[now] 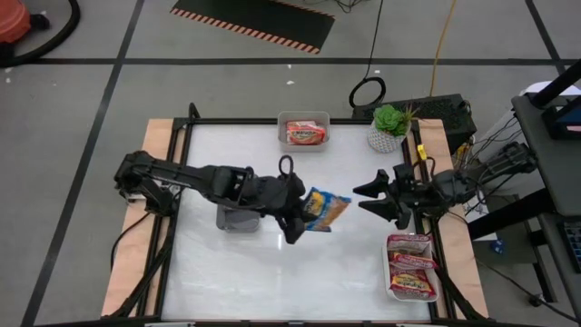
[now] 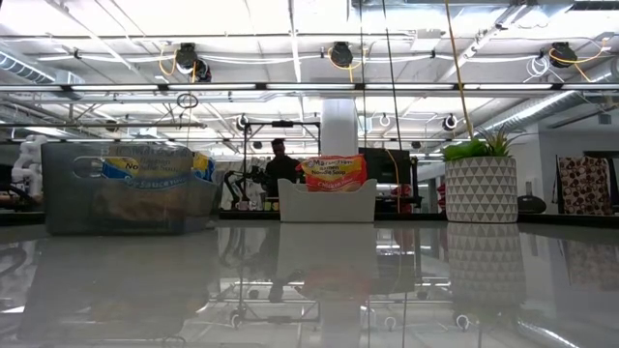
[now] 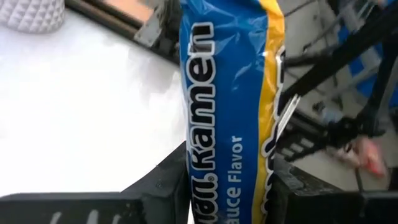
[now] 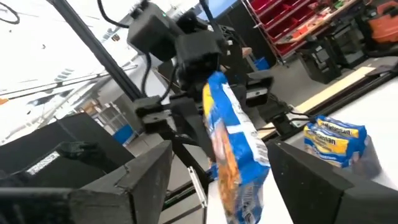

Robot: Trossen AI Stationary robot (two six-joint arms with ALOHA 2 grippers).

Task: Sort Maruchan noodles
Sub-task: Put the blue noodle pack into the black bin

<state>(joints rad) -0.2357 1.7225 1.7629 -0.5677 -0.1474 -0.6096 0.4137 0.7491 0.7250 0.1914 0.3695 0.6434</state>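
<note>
A blue packet (image 1: pixel 324 209) is held above the table (image 1: pixel 272 263), clamped between the fingers of the left gripper (image 1: pixel 298 216); in the left wrist view the packet (image 3: pixel 230 106) is seen pinched on both faces by the dark fingers (image 3: pixel 161 186), with its blue and yellow wrapper reaching out beyond their tips. The right gripper (image 1: pixel 379 198) is found just beside the packet, on its side away from the left fingers, with its own fingers spread wide and nothing held; in the right wrist view the packet (image 4: pixel 236 149) hangs ahead of the gap between those fingers (image 4: pixel 143 174), and contact with them cannot be confirmed. A grey bin (image 1: pixel 238 219) with blue packets inside is noted under the left arm, behind its fingers. A white tray (image 1: pixel 304 133) holding an orange packet (image 1: pixel 305 134) stands at the far edge, well apart from both grippers. A third tray (image 1: pixel 414 269) with red packets (image 1: pixel 413 263) lies near the right gripper, on the near side of its fingers. A potted plant (image 1: pixel 391 126) stands at the far right corner.
</note>
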